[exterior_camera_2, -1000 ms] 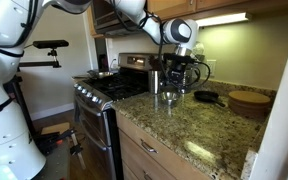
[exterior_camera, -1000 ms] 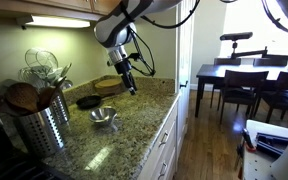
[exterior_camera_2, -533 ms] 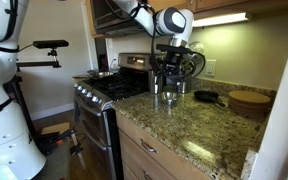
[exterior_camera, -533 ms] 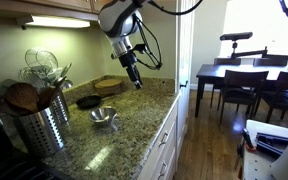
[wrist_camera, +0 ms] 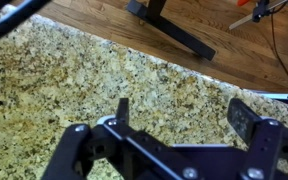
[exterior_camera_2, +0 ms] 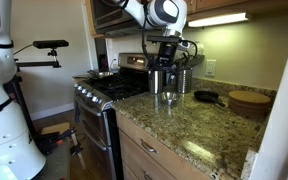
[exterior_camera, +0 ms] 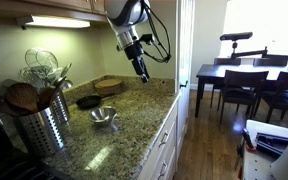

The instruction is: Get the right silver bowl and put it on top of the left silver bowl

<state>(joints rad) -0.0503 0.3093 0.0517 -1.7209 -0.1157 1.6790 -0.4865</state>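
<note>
One shiny steel bowl shape [exterior_camera: 103, 117] sits on the granite counter [exterior_camera: 134, 125]. It also shows in an exterior view [exterior_camera_2: 168, 98]. It looks like a wide bowl resting on a smaller one, but I cannot separate the two at this size. My gripper [exterior_camera: 144, 76] hangs well above the counter, up and to the right of the bowl, and shows above it in an exterior view [exterior_camera_2: 172, 68]. In the wrist view the gripper [wrist_camera: 184, 112] is open and empty, with only bare granite between its fingers. No bowl shows in the wrist view.
A black round dish [exterior_camera: 88, 101] and a flat-topped round tan object [exterior_camera: 109, 85] lie behind the steel bowl. A steel utensil holder [exterior_camera: 39, 115] with a whisk stands at the left. A stove [exterior_camera_2: 109, 88] adjoins the counter. The counter edge [exterior_camera: 169, 110] drops to a wood floor.
My gripper has risen and moved away from the steel bowl toward the counter's outer edge, staying open and empty. The bowl has not moved.
</note>
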